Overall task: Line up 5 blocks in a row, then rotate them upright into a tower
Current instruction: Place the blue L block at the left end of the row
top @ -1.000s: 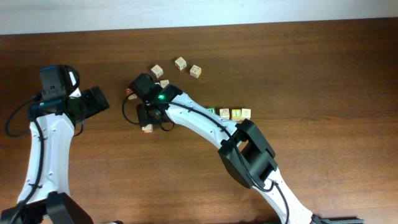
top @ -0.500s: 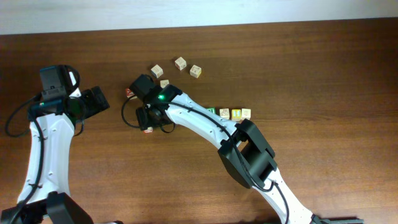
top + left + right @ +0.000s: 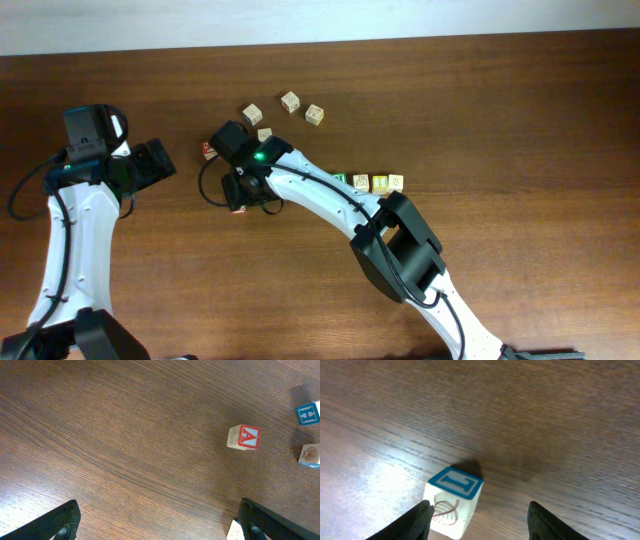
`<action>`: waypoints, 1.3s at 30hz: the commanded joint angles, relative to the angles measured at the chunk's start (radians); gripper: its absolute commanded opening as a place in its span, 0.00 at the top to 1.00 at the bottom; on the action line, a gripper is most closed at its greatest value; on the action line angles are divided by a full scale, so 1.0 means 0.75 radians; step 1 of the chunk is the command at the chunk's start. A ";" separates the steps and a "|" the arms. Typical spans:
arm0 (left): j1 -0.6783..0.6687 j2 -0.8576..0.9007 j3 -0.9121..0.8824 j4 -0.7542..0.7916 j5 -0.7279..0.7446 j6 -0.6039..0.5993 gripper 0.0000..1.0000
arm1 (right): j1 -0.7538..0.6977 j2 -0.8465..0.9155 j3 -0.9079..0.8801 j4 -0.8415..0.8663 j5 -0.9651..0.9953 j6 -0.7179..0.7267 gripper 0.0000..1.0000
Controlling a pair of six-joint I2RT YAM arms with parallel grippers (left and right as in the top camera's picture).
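Dark brown wood grain covers the bench (image 3: 520,110), and your right end effector (image 3: 479,512) hangs low over it, just left of the overhead frame's centre. Its jaws stand apart. A pale cube (image 3: 454,505) with a blue-framed top face and a reddish drawing on its side sits between them. It is close against the finger (image 3: 420,520) at the lower left of the wrist frame and well clear of the other finger, so nothing is clamped.

Your left end effector (image 3: 157,510) is at the left of the overhead frame with its jaws spread wide and only bare bench between them. In its wrist view the red "A" cube (image 3: 244,437) lies right of centre. Two blue-marked cubes (image 3: 307,413) sit at the right edge, and a corner of another pale cube shows at the bottom edge.

The row of blocks (image 3: 380,183) you have to turn lies right of the overhead frame's centre, just beside the right arm's white link. The green-faced block (image 3: 340,178) is at the left end, partly under that link, and the yellow block comes further along. Both end effectors are well apart from this row.

A few loose tan cubes (image 3: 290,100) lie scattered in the upper middle.
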 commanded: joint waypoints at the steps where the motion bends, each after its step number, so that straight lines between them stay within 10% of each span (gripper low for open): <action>1: 0.005 -0.004 0.017 -0.001 -0.010 -0.013 0.01 | 0.013 0.025 -0.036 -0.005 0.072 -0.014 0.39; 39: 0.005 -0.004 0.017 -0.001 -0.010 -0.013 0.01 | -0.330 0.025 -0.038 -0.530 0.271 -0.304 0.37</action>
